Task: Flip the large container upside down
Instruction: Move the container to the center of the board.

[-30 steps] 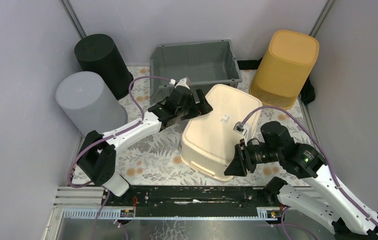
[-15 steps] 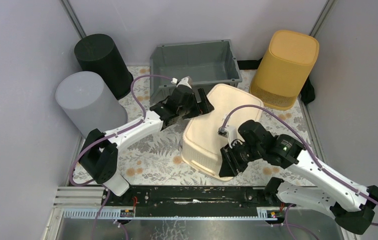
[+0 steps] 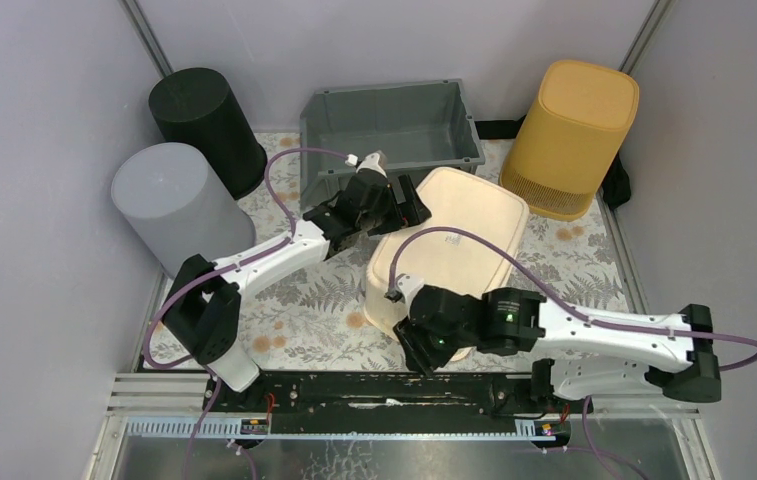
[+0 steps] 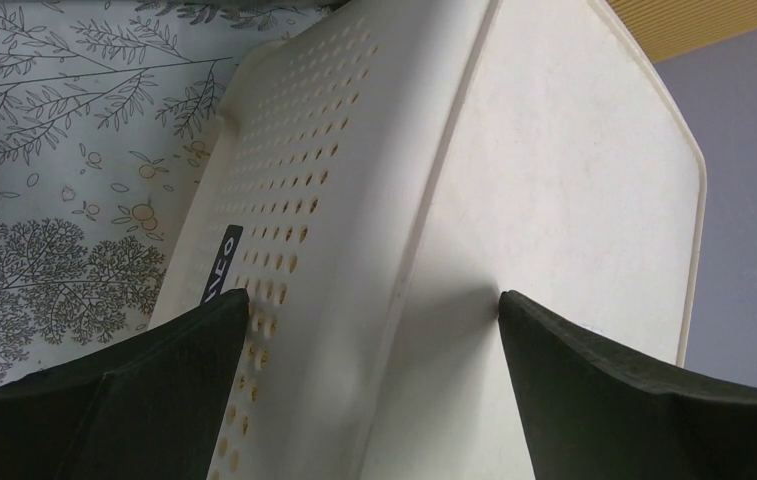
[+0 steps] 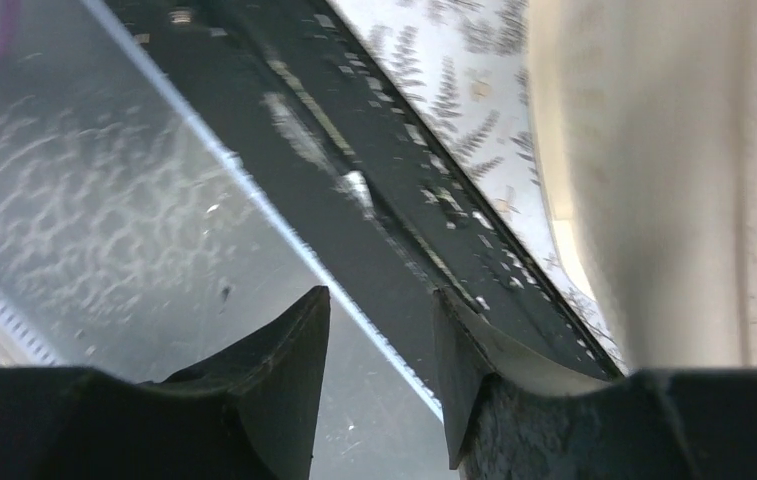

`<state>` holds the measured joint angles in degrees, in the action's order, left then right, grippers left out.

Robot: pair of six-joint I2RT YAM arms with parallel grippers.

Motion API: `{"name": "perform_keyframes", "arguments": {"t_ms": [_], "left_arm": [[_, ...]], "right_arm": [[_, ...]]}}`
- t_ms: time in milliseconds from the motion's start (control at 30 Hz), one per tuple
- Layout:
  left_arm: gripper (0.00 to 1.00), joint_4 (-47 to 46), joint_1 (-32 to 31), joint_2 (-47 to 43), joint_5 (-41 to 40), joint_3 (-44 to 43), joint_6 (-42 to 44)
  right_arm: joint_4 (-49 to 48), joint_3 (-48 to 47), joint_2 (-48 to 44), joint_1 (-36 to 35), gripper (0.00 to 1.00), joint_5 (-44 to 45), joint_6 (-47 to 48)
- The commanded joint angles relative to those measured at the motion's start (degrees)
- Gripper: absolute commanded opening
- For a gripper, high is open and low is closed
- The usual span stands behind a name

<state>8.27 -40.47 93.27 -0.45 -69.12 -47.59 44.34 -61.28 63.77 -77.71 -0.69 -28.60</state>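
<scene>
Container (image 3: 459,250) base-up on bench (image 3: 294,300); gentle let-down called for

At the left, the left gripper (image 4: 371,300) is spread to its fullest and set astride the far-left edge of the upturned base. One finger lies beside the perforated side wall and the other over the flat bottom, and nothing is clamped. The cream container is found mid-bench, bottom uppermost and seemingly a little tilted. At its near-left corner the right gripper (image 5: 381,300) is seen part-way open with a bare gap between the fingers, so no hold is judged. A pale strip along one finger cannot be identified. The step is judged almost done. The rim should be lowered flat, both grippers should be drawn off outward without dragging, and the yellow basket (image 3: 574,125) at the right should be left untouched.
</scene>
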Motion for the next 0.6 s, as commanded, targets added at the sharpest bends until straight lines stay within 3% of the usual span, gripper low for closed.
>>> {"name": "perform_keyframes", "arguments": {"t_ms": [0,100,300,567], "left_arm": [[1.0,5.6,-1.2,2.3,-0.3,3.8,3.3],[1.0,5.4,-2.2,2.2,0.2,4.4,3.4],[1.0,5.4,-6.5,4.5,0.7,2.9,3.2],[1.0,5.2,-12.5,11.2,0.7,-3.3,2.7]], "right_arm": [[-0.9,4.3,-1.4,-0.5,0.5,11.7,-8.3],[0.3,8.6,-5.5,0.0,0.52,16.9,-12.7],[4.4,17.0,-18.9,8.5,0.54,19.2,-18.3],[14.3,15.6,-29.6,11.0,0.57,24.7,-24.5]]}}
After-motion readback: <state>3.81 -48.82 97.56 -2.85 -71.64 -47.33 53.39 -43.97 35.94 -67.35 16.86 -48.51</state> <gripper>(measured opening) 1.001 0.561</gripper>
